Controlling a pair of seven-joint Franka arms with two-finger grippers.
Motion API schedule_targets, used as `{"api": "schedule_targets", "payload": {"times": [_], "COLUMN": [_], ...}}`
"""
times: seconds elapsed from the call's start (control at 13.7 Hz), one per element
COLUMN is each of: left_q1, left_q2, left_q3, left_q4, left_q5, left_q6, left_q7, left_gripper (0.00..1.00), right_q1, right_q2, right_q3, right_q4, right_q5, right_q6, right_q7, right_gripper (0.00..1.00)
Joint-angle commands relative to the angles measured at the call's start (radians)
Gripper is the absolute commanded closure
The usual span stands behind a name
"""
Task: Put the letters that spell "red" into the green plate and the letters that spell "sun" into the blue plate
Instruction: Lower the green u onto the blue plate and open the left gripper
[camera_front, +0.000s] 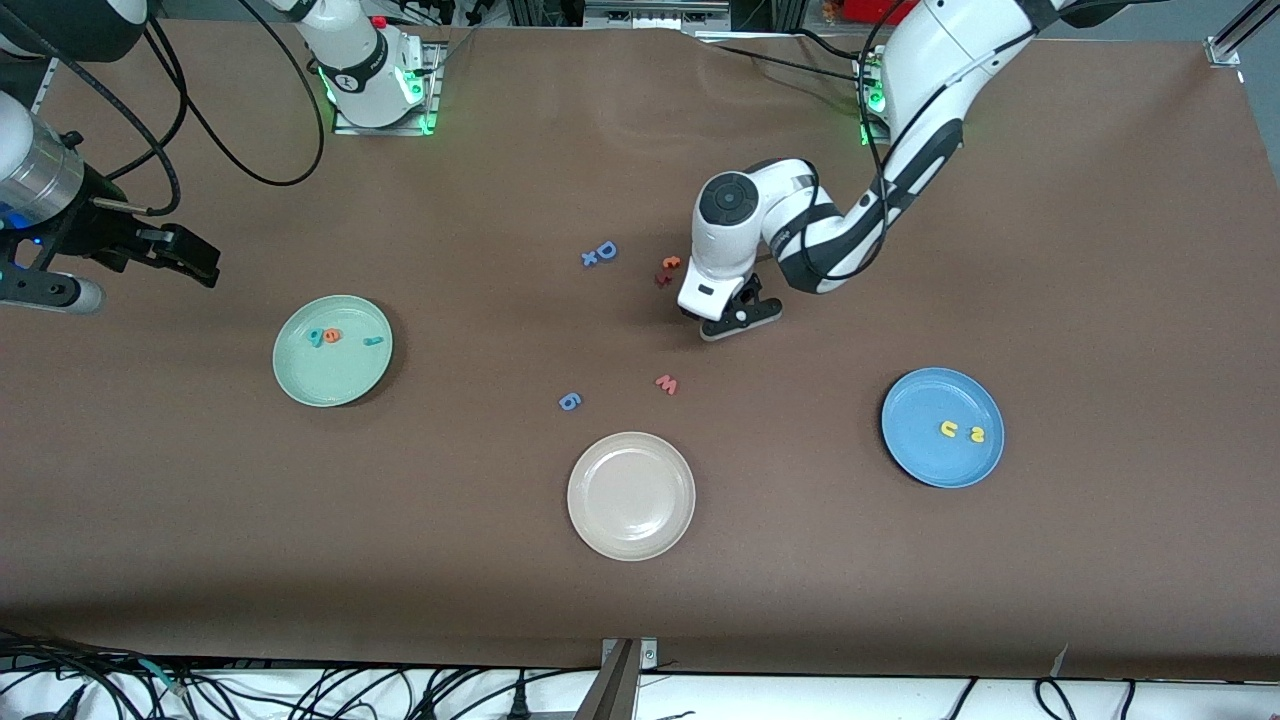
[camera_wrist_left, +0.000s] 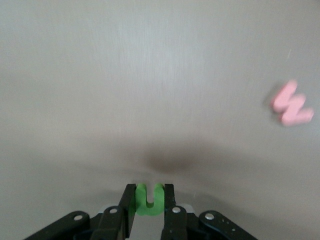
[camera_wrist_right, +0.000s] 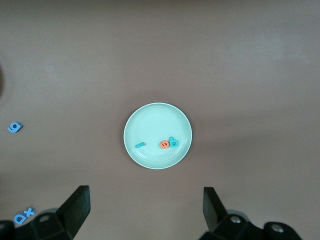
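My left gripper (camera_front: 735, 318) hangs low over the middle of the table, shut on the green "n" (camera_wrist_left: 149, 200), which sits pinched between its fingertips (camera_wrist_left: 149, 189). The blue plate (camera_front: 925, 460) at the left arm's end holds the yellow "u" (camera_front: 948, 429) and yellow "s" (camera_front: 977, 434). The green plate (camera_front: 330, 385) toward the right arm's end holds the teal "d" (camera_front: 316, 337), orange "e" (camera_front: 332, 336) and teal "r" (camera_front: 373, 341). My right gripper (camera_front: 185, 255) waits open and empty, looking down on the green plate (camera_wrist_right: 150, 125).
A beige plate (camera_front: 631, 495) lies nearest the front camera. Loose on the table are a red "w" (camera_front: 667, 384), a blue "g" (camera_front: 569, 401), a blue "D" (camera_front: 605, 251) and an orange and a dark red letter (camera_front: 667, 270) beside the left arm's wrist.
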Motion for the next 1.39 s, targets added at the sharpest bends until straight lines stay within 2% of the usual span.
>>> {"api": "schedule_targets", "payload": {"times": [0.0,0.15,0.37,0.44,1.17,1.32], "left_q1": [0.056,0.099,0.168,0.19,0.509,0.54], "left_q2": [-0.01,-0.01,-0.011,-0.012,-0.045,-0.038], "left_q3": [-0.008,-0.008,-0.008,-0.008,-0.006,-0.006], "left_q4": [0.059,0.097,0.155,0.162,0.168,0.166], "left_q5": [0.027,0.015,-0.021,-0.024,-0.025,-0.024], "left_q6": [-0.037,-0.076,-0.158,-0.179,-0.229,-0.229], "left_q7": [0.069,0.154,0.281,0.315,0.747,0.777], "left_gripper": [0.86,0.86,0.86,0.86,0.85,0.78], "right_q1": [0.009,0.009,0.006,0.006,0.006,0.006], "right_q2": [-0.012,-0.012,-0.014,-0.015,-0.017,-0.017], "right_q3": [0.009,0.01,0.001,0.001,0.0,0.0], "right_q4": [-0.001,-0.001,0.004,0.005,0.005,0.005], "right_q5": [-0.014,-0.012,0.064,0.066,0.069,0.069], "right_q6": [-0.012,-0.006,-0.003,-0.003,0.011,0.011], "right_q7": [-0.009,-0.005,-0.005,-0.005,-0.006,-0.006], "right_gripper": [0.0,0.0,0.0,0.0,0.0,0.0]}}
